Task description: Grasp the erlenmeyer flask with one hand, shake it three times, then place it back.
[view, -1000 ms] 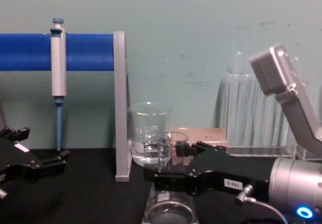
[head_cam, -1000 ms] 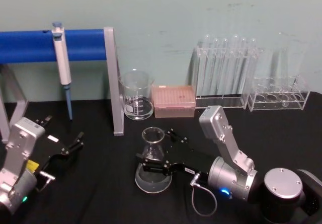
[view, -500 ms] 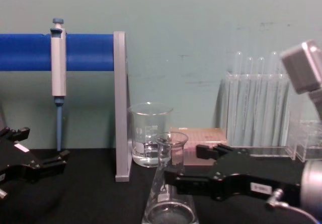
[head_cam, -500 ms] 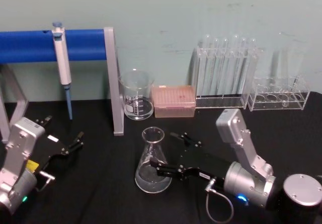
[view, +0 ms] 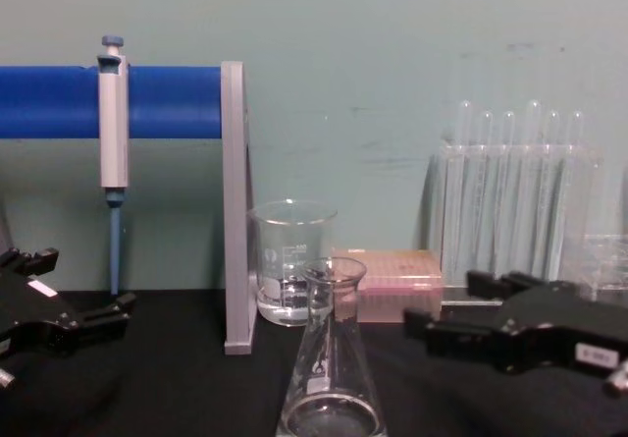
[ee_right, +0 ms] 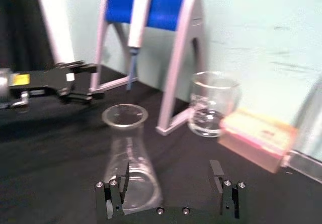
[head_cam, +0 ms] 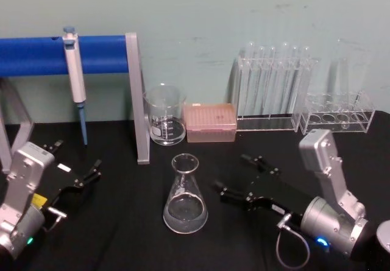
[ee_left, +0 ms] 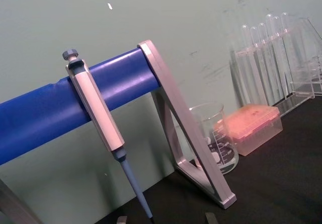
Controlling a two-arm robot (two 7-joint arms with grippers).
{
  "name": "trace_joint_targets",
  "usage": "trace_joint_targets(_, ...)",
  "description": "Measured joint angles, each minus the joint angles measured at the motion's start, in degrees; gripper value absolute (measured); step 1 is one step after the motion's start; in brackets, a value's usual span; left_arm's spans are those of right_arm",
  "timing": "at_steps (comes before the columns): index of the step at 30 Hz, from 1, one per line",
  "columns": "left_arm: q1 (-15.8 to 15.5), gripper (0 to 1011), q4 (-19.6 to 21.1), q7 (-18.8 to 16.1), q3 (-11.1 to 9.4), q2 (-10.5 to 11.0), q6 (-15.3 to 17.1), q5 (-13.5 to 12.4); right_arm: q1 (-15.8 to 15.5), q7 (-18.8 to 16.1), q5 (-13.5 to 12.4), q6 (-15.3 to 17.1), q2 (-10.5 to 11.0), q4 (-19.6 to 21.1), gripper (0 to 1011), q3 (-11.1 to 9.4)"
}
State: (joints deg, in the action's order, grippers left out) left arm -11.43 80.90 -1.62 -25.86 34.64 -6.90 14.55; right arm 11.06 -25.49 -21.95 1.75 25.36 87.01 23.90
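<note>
From the head view, the erlenmeyer flask (head_cam: pixel 185 195) is standing upright on the black table (head_cam: pixel 122 234), all on its own, in front of the beaker (head_cam: pixel 165 115) and the pink tip box (head_cam: pixel 210 122). The right gripper (head_cam: pixel 236 177) sits just to the flask's right, fingers spread wide, not touching the glass. The left gripper (head_cam: pixel 96 168) is parked over at the left edge near the blue rack (head_cam: pixel 61 55) with the pipette (head_cam: pixel 75 76) hanging on it; its fingers look apart too, nothing between them.

Left wrist view is basically the blue rack, pipette, beaker, tip box and the test tubes (ee_left: pixel 266 53) against the wall.

Right wrist view: the flask is right ahead, close to one of the two fingertips (ee_right: pixel 111 196) but not between them, with a clear gap across to the other finger.

Chest view: flask front and centre with a bit of clear liquid in the bottom, right gripper off to its right, well clear of the neck.
</note>
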Motion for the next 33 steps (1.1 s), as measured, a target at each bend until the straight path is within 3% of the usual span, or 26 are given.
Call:
trace_joint_targets(8, 0.00, 1001, 0.00, 0.00, 0.00, 0.00, 0.00, 0.00, -0.85, 5.39, 2.96, -2.81, -1.99, -0.76, 1000, -2.59)
trace_joint_targets(21, 0.00, 1001, 0.00, 0.00, 0.00, 0.00, 0.00, 0.00, 0.43, 12.67, 9.23, -5.30, -6.67, -4.44, 1000, -4.44)
trace_joint_targets(33, 0.00, 1001, 0.00, 0.00, 0.00, 0.00, 0.00, 0.00, 2.93, 14.83, 11.98, -4.07, -10.54, -9.19, 1000, -5.22)
